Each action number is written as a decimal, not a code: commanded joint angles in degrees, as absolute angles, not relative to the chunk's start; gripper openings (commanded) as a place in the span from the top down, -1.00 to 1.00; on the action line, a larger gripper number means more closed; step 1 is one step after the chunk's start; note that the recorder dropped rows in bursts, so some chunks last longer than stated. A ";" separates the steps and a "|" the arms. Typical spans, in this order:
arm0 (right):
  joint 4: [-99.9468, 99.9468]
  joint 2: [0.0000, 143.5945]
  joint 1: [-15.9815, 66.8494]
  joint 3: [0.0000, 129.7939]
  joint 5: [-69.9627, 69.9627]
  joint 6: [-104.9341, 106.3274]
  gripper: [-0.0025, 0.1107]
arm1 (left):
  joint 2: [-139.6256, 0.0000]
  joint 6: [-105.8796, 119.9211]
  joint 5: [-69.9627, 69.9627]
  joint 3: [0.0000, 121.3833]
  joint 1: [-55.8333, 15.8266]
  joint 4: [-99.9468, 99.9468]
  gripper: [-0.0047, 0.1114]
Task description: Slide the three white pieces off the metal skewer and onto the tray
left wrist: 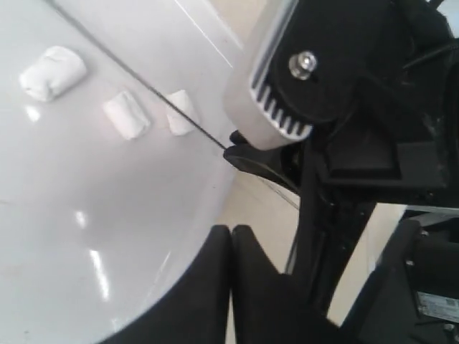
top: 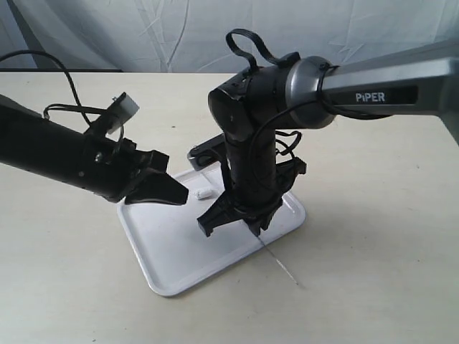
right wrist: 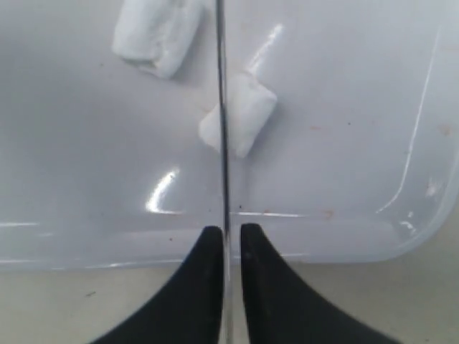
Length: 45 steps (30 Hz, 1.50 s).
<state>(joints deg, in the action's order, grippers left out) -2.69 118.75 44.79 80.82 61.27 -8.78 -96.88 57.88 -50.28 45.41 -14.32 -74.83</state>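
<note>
The white tray (top: 172, 251) lies on the beige table. In the left wrist view the three white pieces (left wrist: 52, 72) (left wrist: 126, 115) (left wrist: 181, 111) rest on the tray (left wrist: 72, 215). The metal skewer (left wrist: 107, 56) crosses the third piece; whether it still pierces it I cannot tell. My right gripper (right wrist: 229, 233) is opening around the metal skewer (right wrist: 222, 107) above the tray's near rim, and the rod's end sticks out in front of it (top: 281, 265). Two pieces (right wrist: 154, 32) (right wrist: 240, 118) show in the right wrist view. My left gripper (left wrist: 231, 229) hovers shut and empty over the tray's left part (top: 179, 193).
The right arm's black body (top: 251, 143) stands over the tray's middle and fills much of the left wrist view (left wrist: 344, 107). Bare beige table (top: 373, 251) surrounds the tray. A white cloth backdrop (top: 179, 36) hangs behind.
</note>
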 commanded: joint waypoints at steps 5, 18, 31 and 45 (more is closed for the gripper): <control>-4.83 118.36 44.43 81.26 61.26 -8.15 0.36 | -86.05 52.48 -36.65 39.07 -14.34 -68.34 0.92; -8.09 107.15 44.43 81.26 56.28 -2.65 0.36 | -55.63 52.61 -16.33 24.46 -14.34 -66.76 0.92; -3.72 85.99 44.43 73.49 46.60 1.78 0.36 | -23.26 51.69 -7.98 13.22 -14.34 -64.24 0.92; -17.01 56.62 44.43 50.76 45.98 -12.93 0.36 | -24.43 49.04 7.80 5.21 -7.80 -59.70 0.92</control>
<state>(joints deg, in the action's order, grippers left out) -15.20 59.80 44.79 52.70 44.92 -10.49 -22.69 48.47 5.86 5.64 -10.12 -59.73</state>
